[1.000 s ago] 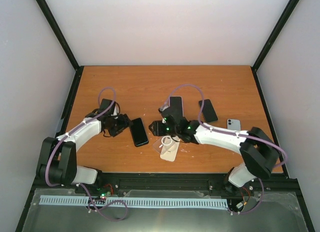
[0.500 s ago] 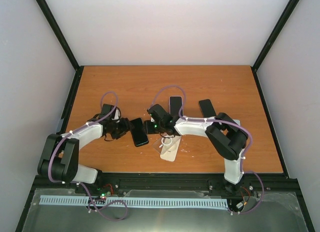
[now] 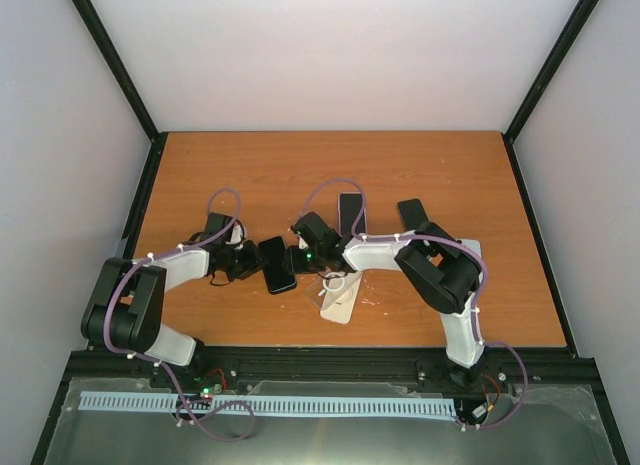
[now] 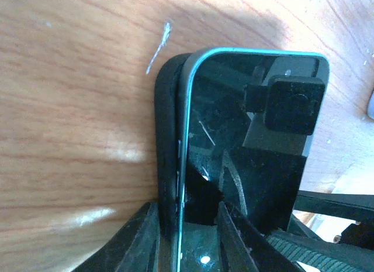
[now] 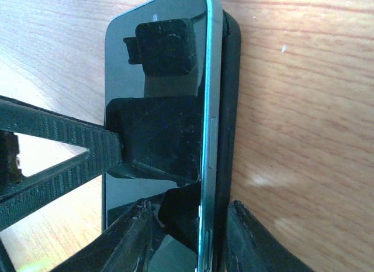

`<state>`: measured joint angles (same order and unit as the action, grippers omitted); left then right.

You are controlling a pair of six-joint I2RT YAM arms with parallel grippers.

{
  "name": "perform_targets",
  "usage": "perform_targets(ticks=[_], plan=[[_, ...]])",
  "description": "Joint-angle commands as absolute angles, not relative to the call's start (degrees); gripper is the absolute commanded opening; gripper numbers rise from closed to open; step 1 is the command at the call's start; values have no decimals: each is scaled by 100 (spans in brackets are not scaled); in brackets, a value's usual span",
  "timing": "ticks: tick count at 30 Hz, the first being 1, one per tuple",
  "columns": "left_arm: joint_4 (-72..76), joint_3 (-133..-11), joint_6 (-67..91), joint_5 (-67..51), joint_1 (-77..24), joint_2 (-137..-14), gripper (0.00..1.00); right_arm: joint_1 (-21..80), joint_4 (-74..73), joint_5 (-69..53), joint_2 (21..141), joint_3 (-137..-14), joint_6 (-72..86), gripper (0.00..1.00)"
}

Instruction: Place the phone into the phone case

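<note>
The left pincer and the right pincer each came in to pinch a long edge of the glossy black phone into the matte black case; even squeezing seemed wisest

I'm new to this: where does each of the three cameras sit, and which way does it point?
Top external: fixed above and behind the arms, looking down on the wooden table; both arms show whole, left hand and right hand either side of the phone.
Left wrist: rides the left arm, looking along its own fingers at the phone's screen and black phone case.
Right wrist: rides the right arm, looking along its own fingers from the opposite side.
Shared: both wrist views show the same phone and case.
</note>
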<state>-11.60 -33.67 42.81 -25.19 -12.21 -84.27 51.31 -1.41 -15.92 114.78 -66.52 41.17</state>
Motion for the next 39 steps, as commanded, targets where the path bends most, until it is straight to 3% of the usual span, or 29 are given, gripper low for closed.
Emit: perform_targets(ticks=[1,5,12,31,39], plan=[[-974,-3209,4280,-2844,-1204,-8451,25,5128,61,-2027,11635,-6620,4305,35],[-701,-3064,4379,-3119,-1204,-8398,21,5097,344,-2431,11583,-6705,4474,36],[-609,-2864,4526,-3332,-1208,-8042,23,4936,1125,-2919,11390,-6541,5055,36],[-1123,-2765,4257,-3153,-1213,-7594,47,4913,2570,-3785,11318,-5831,5907,39],[-729,-2357,4403,-3473,-1213,-7443,42,4913,2981,-4150,11412,-5698,6035,40]])
